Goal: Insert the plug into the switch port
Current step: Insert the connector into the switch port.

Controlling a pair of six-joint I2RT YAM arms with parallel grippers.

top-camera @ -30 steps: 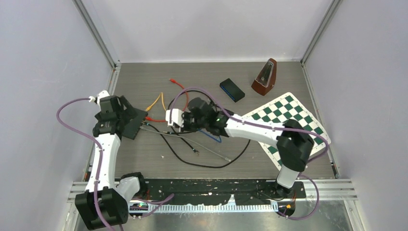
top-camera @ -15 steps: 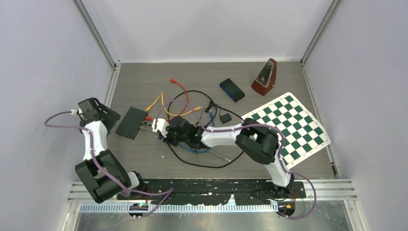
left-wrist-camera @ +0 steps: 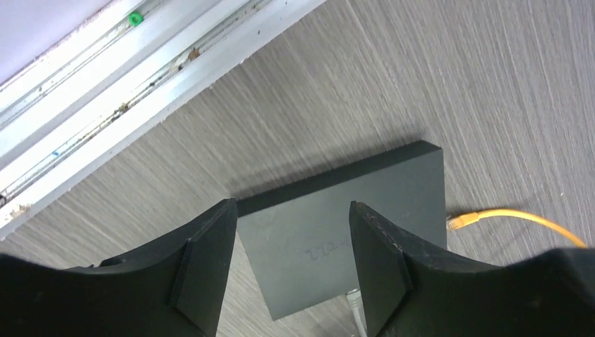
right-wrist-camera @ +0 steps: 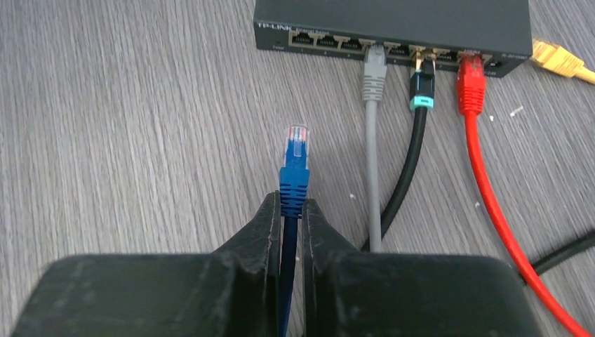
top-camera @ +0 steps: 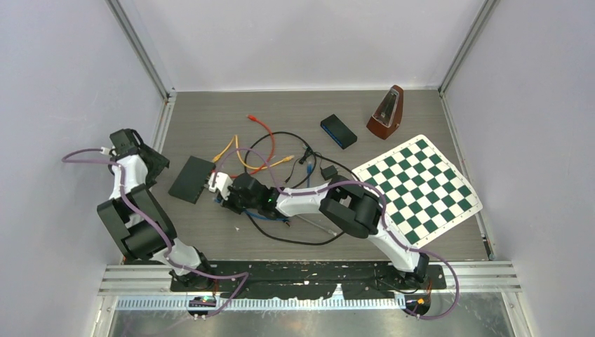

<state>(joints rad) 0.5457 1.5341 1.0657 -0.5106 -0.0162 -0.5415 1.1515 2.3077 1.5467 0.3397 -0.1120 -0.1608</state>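
Note:
The black switch (top-camera: 191,179) lies left of centre on the table, its port row facing right. In the right wrist view the switch (right-wrist-camera: 393,21) has grey, black and red cables plugged in, with free ports at its left. My right gripper (right-wrist-camera: 291,200) is shut on the boot of the blue plug (right-wrist-camera: 295,151), whose clear tip points at the port row a short way off. From above, the right gripper (top-camera: 215,188) sits just right of the switch. My left gripper (top-camera: 156,165) stands open and empty to the switch's left. Beyond the left gripper (left-wrist-camera: 291,210), the switch (left-wrist-camera: 351,203) shows.
A yellow plug (left-wrist-camera: 466,219) lies beside the switch. Orange, red and black cables (top-camera: 263,144) tangle behind the right arm. A second dark box (top-camera: 339,131), a metronome (top-camera: 386,112) and a chessboard (top-camera: 417,184) stand to the right. A metal rail (left-wrist-camera: 140,77) borders the left side.
The left arm drew back to the left, its jaws narrowing. The right gripper carried the blue plug leftward, close to the switch's ports.

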